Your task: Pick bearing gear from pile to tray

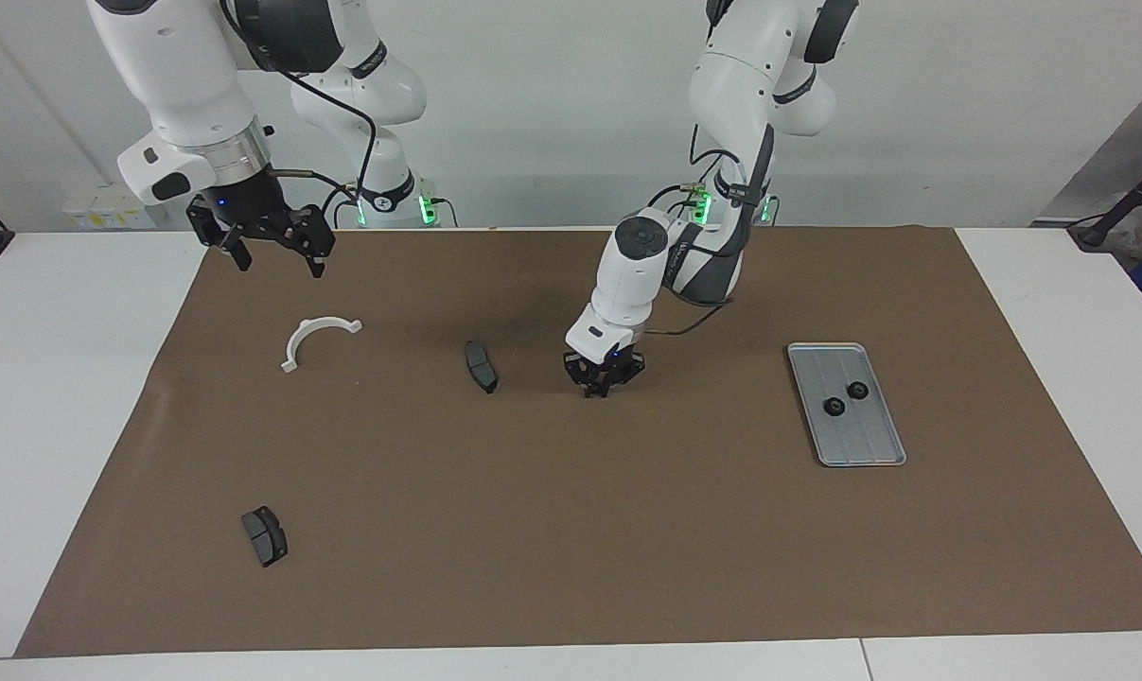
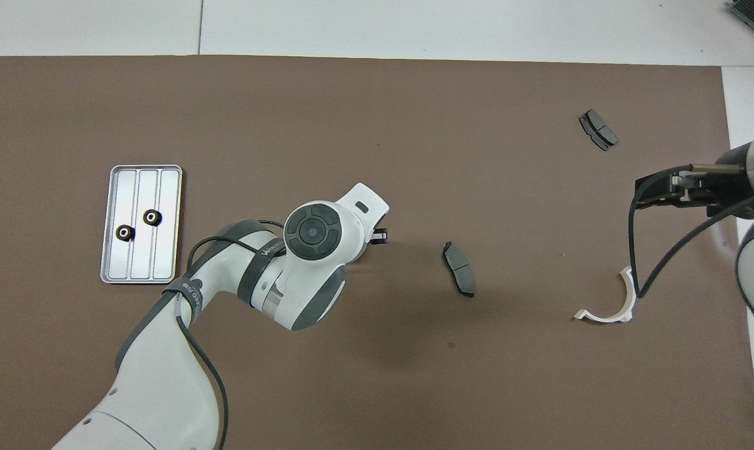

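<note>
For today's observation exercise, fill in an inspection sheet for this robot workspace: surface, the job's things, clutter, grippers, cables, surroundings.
Surface: brown mat on a white table.
Job's things: tray at the left arm's end, holding two black gears.
Clutter: two brake pads; white bracket.
Grippers: left gripper shut, low at the mat's middle, anything held not visible; right gripper open, raised near the bracket.
Cables: black cable on the right arm.
Surroundings: white wall.
</note>
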{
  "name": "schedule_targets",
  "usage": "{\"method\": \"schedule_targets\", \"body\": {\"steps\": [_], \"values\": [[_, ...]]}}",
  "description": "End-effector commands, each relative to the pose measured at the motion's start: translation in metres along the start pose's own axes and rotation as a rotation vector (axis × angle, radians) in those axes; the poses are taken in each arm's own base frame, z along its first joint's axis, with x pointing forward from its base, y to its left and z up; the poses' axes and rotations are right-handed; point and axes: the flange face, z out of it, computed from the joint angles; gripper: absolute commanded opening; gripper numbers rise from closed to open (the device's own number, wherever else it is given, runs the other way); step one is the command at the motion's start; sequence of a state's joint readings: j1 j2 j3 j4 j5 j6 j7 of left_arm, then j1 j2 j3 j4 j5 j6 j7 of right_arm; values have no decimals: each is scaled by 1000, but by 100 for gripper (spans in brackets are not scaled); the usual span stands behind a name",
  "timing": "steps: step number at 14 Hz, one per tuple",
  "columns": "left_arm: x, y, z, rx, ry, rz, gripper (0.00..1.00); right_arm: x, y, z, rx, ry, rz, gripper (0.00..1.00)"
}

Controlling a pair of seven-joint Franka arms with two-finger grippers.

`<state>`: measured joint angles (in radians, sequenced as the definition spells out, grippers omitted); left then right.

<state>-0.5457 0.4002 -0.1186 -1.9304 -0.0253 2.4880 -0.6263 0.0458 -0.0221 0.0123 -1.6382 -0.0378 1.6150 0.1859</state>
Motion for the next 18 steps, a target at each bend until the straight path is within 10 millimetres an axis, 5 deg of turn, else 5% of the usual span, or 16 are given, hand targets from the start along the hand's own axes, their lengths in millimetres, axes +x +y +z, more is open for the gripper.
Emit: {"method": "schedule_targets", "body": {"steps": [1, 10, 14, 18], "values": [[-5, -3, 3, 9, -12, -9, 20, -2, 1, 0, 23, -15, -24, 100], [11, -12, -9, 21, -19, -25, 14, -6, 6, 1, 44, -52, -18, 100], [36, -33, -27, 35, -26, -58, 13, -7, 8, -1, 44, -50, -21, 100], [66, -85, -52, 67, -67, -13, 13, -7, 8, -2, 52, -42, -20, 100]]}}
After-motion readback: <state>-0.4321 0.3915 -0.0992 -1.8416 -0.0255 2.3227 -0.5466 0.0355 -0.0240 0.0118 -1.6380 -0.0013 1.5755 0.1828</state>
